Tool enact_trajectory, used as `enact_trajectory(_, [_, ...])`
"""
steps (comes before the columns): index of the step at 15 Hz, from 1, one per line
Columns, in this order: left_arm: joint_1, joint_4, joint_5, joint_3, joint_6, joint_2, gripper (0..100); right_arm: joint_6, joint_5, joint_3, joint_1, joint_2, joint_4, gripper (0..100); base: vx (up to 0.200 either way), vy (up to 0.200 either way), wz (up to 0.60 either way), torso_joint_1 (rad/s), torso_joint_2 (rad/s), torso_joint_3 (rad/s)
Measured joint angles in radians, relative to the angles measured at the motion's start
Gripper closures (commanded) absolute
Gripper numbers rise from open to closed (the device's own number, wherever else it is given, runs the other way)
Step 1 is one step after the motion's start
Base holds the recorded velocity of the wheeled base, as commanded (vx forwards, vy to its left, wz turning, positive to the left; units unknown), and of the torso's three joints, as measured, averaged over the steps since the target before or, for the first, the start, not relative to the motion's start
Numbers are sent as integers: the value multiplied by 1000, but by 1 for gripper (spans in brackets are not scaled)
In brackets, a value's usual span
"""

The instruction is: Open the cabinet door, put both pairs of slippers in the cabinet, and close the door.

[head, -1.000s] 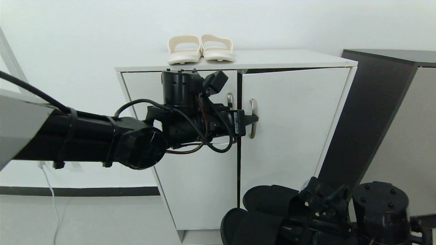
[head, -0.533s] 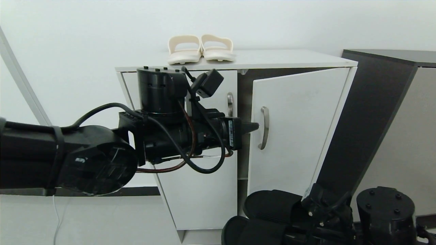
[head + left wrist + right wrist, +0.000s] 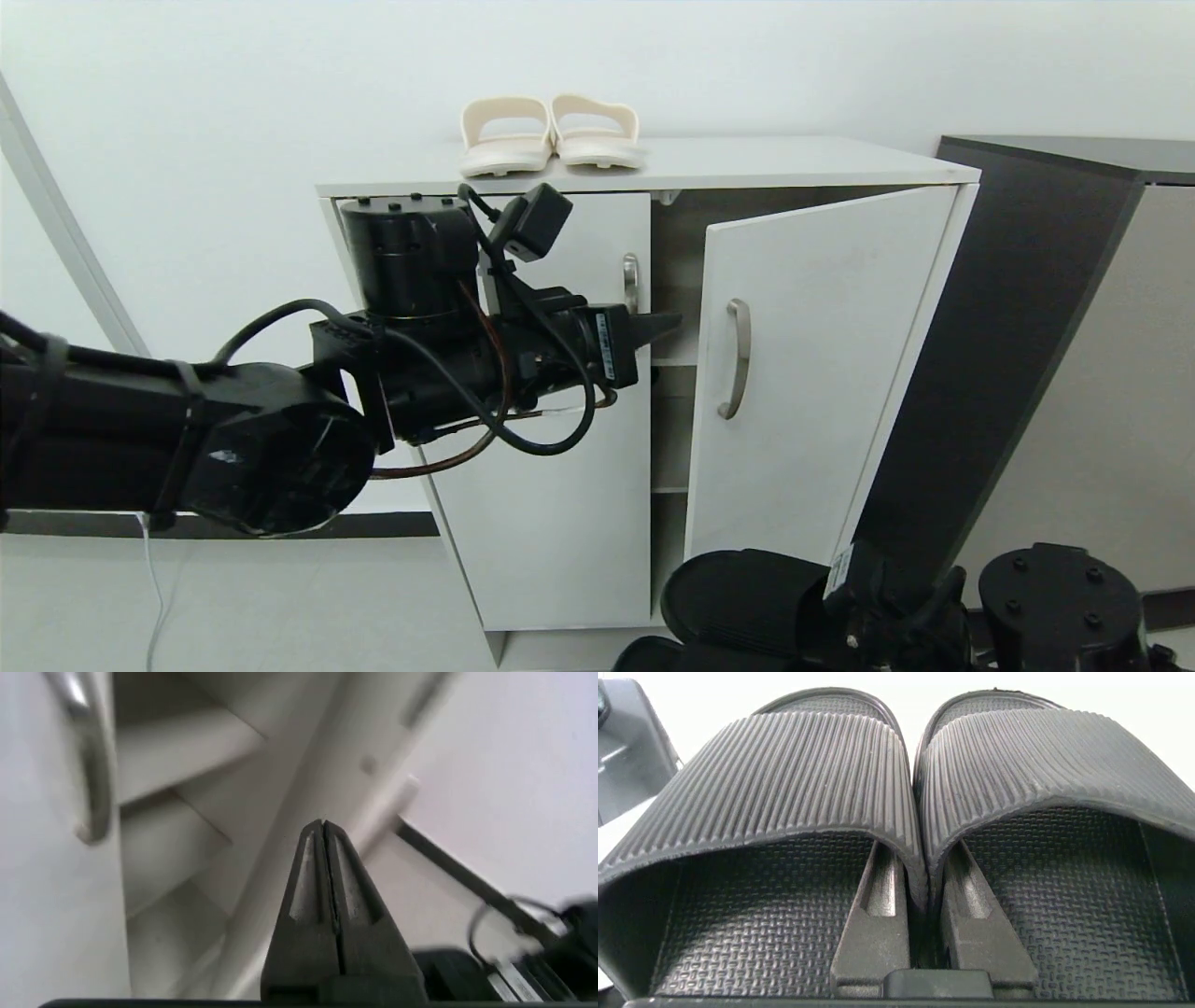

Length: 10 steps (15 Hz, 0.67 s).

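White cabinet (image 3: 794, 166), its right door (image 3: 803, 373) ajar. My left gripper (image 3: 667, 325), jaws pressed together and empty, sits at the gap. Cream slippers (image 3: 551, 135) on the cabinet top. My right gripper (image 3: 918, 863) clamps the black slippers (image 3: 813, 775) low before the cabinet.

- The cabinet (image 3: 794, 163) is faced from the head, fairly near.
- Its interior is seen close up past the left gripper (image 3: 323, 829).
- The black slippers (image 3: 813, 775), shared with the head view, are seen closest, from the right wrist.
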Motion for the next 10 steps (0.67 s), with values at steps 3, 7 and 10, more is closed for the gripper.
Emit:
enact_trajectory(3, [7, -20, -1, -50, -11, 77, 100, 0, -1, 2, 4, 0, 0, 100, 0, 0, 0, 0, 0, 0])
enact_trajectory(7, [9, -27, 10, -95, -43, 140, 100, 0, -1, 3, 4, 3, 0, 100, -100, 0, 0, 2, 0, -1])
enact_trajectory(10, [4, -29, 22, -111, -47, 157, 100, 0, -2, 3, 5, 5, 0, 100, -200, 0, 0, 1, 4, 2])
